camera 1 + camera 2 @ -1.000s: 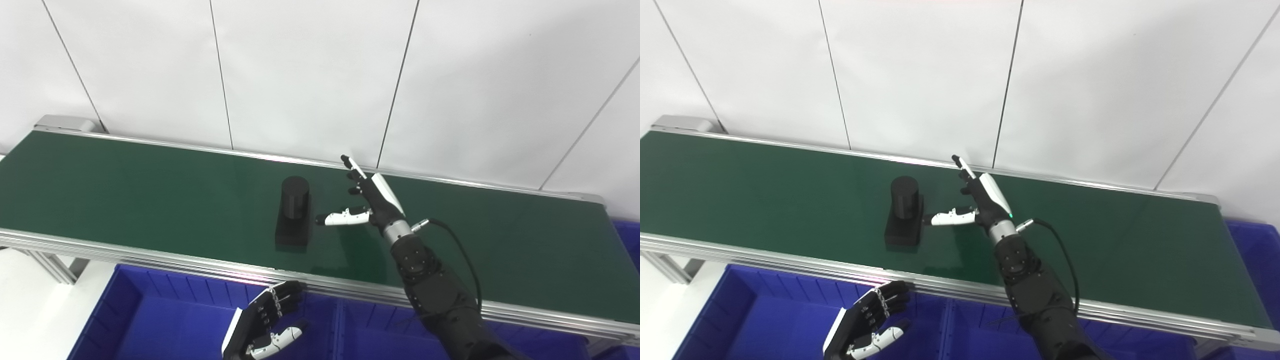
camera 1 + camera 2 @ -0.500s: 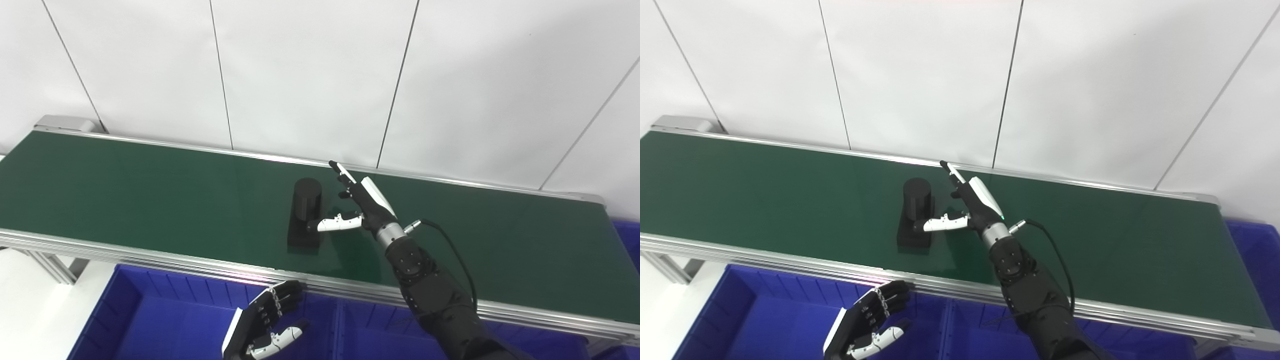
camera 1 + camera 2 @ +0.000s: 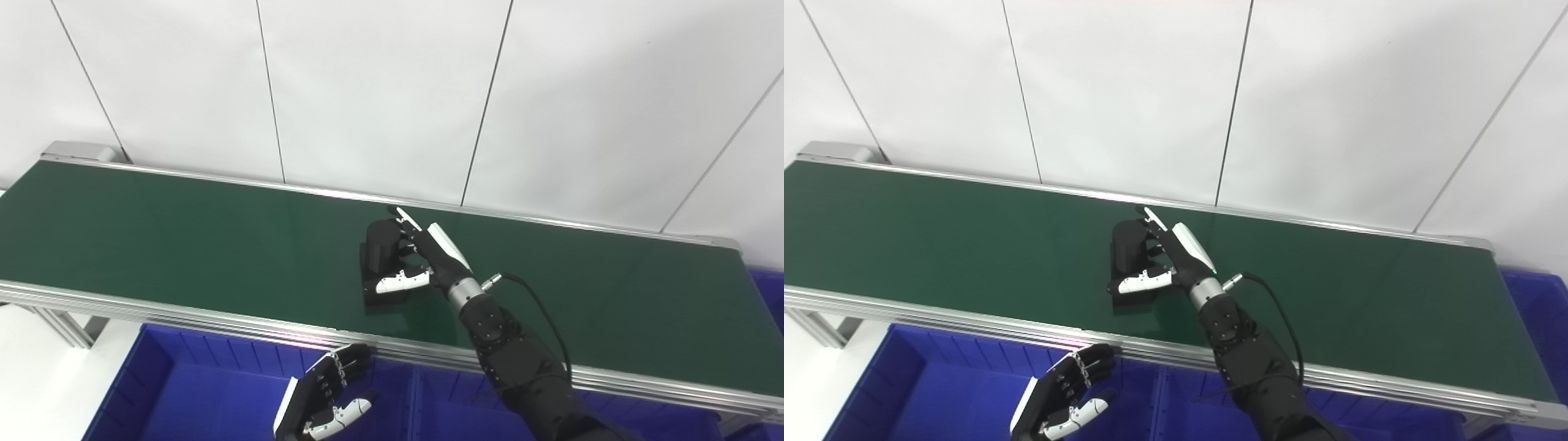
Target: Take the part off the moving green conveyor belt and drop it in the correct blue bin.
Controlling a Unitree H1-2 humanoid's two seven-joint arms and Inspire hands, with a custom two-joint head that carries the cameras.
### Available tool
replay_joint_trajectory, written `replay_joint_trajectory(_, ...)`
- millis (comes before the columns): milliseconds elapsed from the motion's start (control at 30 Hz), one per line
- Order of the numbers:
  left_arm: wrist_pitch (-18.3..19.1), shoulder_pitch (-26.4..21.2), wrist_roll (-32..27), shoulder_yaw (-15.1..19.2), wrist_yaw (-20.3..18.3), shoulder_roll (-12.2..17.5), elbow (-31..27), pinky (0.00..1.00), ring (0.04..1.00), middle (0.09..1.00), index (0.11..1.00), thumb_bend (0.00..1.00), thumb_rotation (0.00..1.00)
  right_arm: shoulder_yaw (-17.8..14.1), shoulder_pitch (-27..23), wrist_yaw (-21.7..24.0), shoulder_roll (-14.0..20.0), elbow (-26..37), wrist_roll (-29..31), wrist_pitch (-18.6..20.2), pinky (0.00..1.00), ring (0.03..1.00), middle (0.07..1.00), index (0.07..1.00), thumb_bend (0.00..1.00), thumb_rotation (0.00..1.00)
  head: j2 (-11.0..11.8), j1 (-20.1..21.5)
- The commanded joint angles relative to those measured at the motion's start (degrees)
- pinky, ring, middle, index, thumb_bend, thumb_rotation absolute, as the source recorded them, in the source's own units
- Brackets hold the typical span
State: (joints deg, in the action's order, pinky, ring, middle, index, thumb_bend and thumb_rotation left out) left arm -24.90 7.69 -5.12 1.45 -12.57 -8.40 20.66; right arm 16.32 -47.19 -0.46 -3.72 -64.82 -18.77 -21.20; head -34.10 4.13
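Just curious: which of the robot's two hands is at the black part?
The right hand, out over the green belt with fingers around the black part; the left hand hangs over the blue bin.

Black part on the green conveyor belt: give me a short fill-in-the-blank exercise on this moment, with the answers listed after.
1. The black part with a cylinder on a block base stands on the ____ conveyor belt.
2. The hand reaching around the part is the ____ hand.
3. The left hand hangs over a ____ plastic bin.
4. The left hand holds ____.

Answers: green; right; blue; nothing
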Motion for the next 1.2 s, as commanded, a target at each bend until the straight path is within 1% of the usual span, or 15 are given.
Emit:
replay_joint_trajectory(0,-2.02,-0.44,0.36,-0.10,-0.41,-0.39,-1.45,0.77,0.746,0.759,0.711,0.48,0.00,-0.96,-3.40,-0.64,-1.34,-0.07,1.49,-2.15,0.73,0.856,0.911,0.960,0.90,0.21,0.01,-0.16)
replay_joint_trajectory(167,-2.03,-0.51,0.00,0.14,-0.81,-0.42,-1.39,0.78,0.746,0.757,0.708,0.49,0.00,-2.33,-3.40,-3.91,-2.38,-1.45,2.23,-3.23,0.69,0.834,0.889,0.944,0.89,0.18,-0.16,-0.10)
replay_joint_trajectory(233,-2.03,-0.36,-0.05,0.17,-0.82,-0.45,-1.60,0.78,0.747,0.758,0.709,0.49,0.00,-3.15,-3.33,-6.66,-3.03,-1.86,2.55,-3.98,0.65,0.790,0.842,0.891,0.88,0.11,-0.26,-0.15)
replay_joint_trajectory(267,-2.03,-0.28,-0.07,0.18,-0.79,-0.49,-1.71,0.77,0.744,0.756,0.709,0.48,0.00,-3.52,-3.34,-8.12,-3.35,-2.09,2.61,-4.23,0.62,0.743,0.791,0.843,0.84,0.04,-0.26,-0.15)
replay_joint_trajectory(300,-2.03,-0.18,-0.03,0.15,-0.69,-0.48,-1.86,0.77,0.744,0.756,0.709,0.48,0.00,-3.93,-3.47,-9.87,-3.74,-2.65,2.65,-4.62,0.62,0.743,0.791,0.843,0.84,0.04,-0.29,-0.29)
replay_joint_trajectory(367,-2.03,-0.08,0.08,0.11,-0.50,-0.45,-1.98,0.77,0.747,0.760,0.711,0.49,0.00,-4.54,-3.75,-12.48,-4.33,-3.72,2.77,-5.23,0.57,0.666,0.716,0.761,0.78,0.01,-0.36,-0.43)
replay_joint_trajectory(400,-2.03,-0.05,0.13,0.11,-0.42,-0.43,-1.98,0.77,0.753,0.763,0.711,0.49,0.00,-4.75,-3.87,-13.52,-4.55,-4.18,2.84,-5.44,0.50,0.547,0.650,0.680,0.62,0.00,-0.37,-0.45)
replay_joint_trajectory(433,-2.03,-0.02,0.13,0.14,-0.37,-0.45,-1.98,0.77,0.754,0.764,0.711,0.50,0.00,-4.99,-3.97,-14.47,-4.78,-4.58,2.98,-5.54,0.48,0.506,0.628,0.652,0.57,0.00,-0.44,-0.50)
replay_joint_trajectory(500,-2.03,0.00,0.11,0.17,-0.39,-0.44,-2.01,0.78,0.755,0.766,0.710,0.49,0.00,-5.64,-4.13,-15.84,-5.28,-5.25,3.58,-5.59,0.42,0.505,0.553,0.552,0.49,0.00,-0.54,-0.54)
replay_joint_trajectory(567,-2.03,0.09,0.27,0.13,-0.19,-0.42,-2.14,0.78,0.757,0.767,0.712,0.49,0.00,-5.97,-4.26,-17.73,-5.79,-5.91,3.68,-5.58,0.41,0.503,0.513,0.489,0.48,0.00,-0.60,-0.60)
replay_joint_trajectory(633,-2.03,0.21,0.44,0.07,0.08,-0.50,-2.35,0.77,0.752,0.767,0.712,0.49,0.00,-6.15,-4.36,-19.24,-6.22,-6.41,3.85,-5.57,0.40,0.479,0.390,0.372,0.47,0.00,-0.70,-0.70)
replay_joint_trajectory(733,-2.03,0.34,0.35,0.01,0.01,-0.55,-2.49,0.78,0.757,0.769,0.714,0.47,0.00,-6.12,-4.33,-19.44,-6.35,-6.66,4.18,-5.54,0.38,0.468,0.283,0.285,0.46,0.00,-0.78,-0.72)
replay_joint_trajectory(933,-2.02,0.62,0.08,0.01,-0.08,-0.56,-2.28,0.79,0.761,0.771,0.719,0.48,0.00,-2.24,-3.22,-25.68,-5.84,-5.85,-0.48,-5.65,0.39,0.452,0.205,0.227,0.46,0.00,-1.07,-0.50)
replay_joint_trajectory(1067,-2.02,0.79,0.25,-0.12,0.00,-0.66,-2.24,0.79,0.759,0.769,0.718,0.47,0.00,-0.69,-2.19,-30.82,-5.83,-4.94,-2.40,-5.62,0.40,0.454,0.189,0.221,0.46,0.00,-1.21,-0.24)
replay_joint_trajectory(1167,-2.02,0.76,0.13,-0.15,-0.31,-0.54,-2.14,0.80,0.760,0.768,0.718,0.47,0.00,0.21,-1.72,-32.43,-5.51,-4.10,-3.06,-5.64,0.40,0.458,0.178,0.214,0.46,0.00,-1.42,-0.09)
